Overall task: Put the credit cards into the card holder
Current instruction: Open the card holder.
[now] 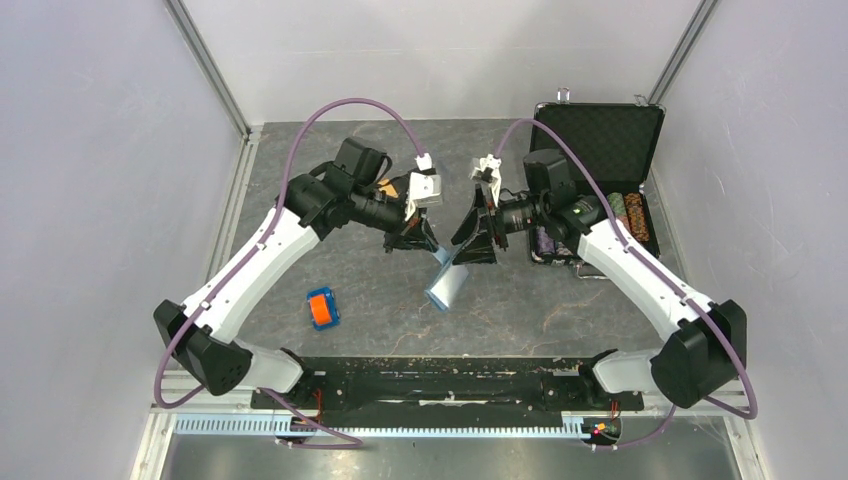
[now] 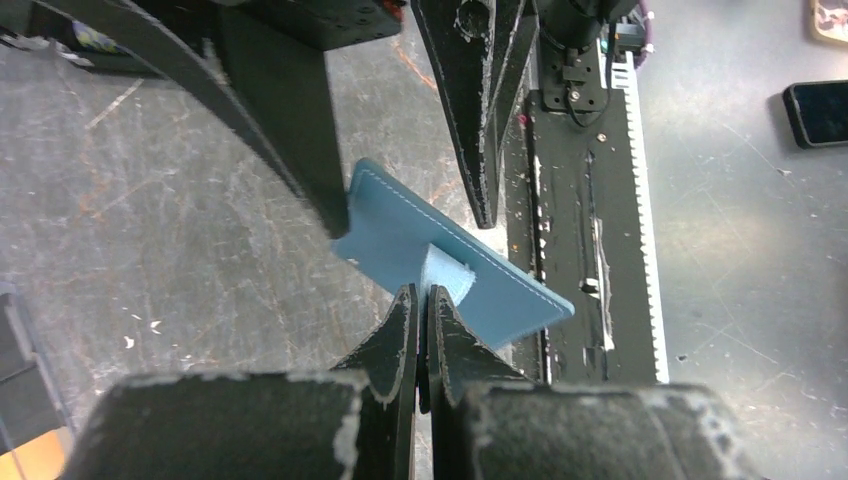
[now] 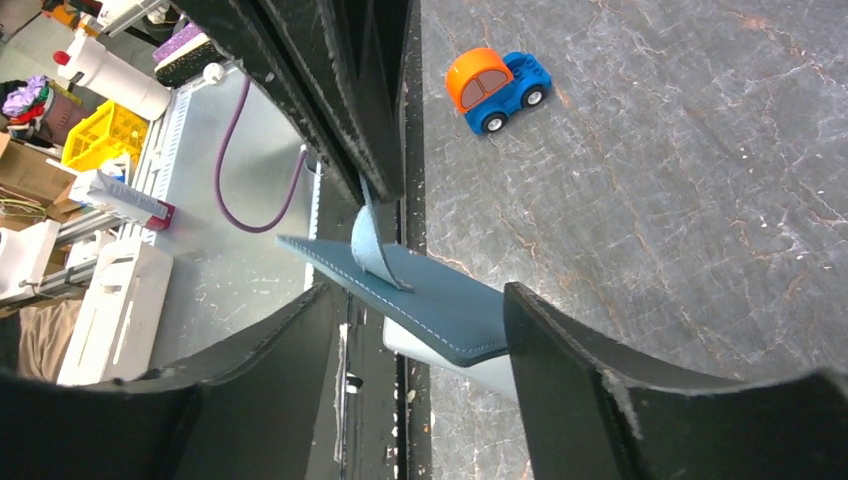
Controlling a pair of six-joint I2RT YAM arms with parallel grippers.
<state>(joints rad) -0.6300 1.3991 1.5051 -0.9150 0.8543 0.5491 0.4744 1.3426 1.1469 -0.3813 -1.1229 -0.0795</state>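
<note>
The teal-blue card holder [image 1: 447,281] hangs above the table's middle between both grippers. My left gripper [image 2: 421,293] is shut on its small snap tab [image 2: 446,273], and the closed holder [image 2: 400,235] hangs from that tab. My right gripper [image 3: 418,297] is open and straddles the holder [image 3: 455,312], with one finger [image 3: 560,360] against its edge. In the top view the left gripper [image 1: 424,243] and right gripper [image 1: 470,248] face each other. A bit of orange [image 1: 392,187] shows behind my left arm; the credit cards are otherwise hidden.
An orange-and-blue toy car [image 1: 322,308] lies on the table at the front left and also shows in the right wrist view [image 3: 497,78]. An open black chip case [image 1: 598,140] with stacked chips [image 1: 630,215] stands at the back right. Walls enclose the sides.
</note>
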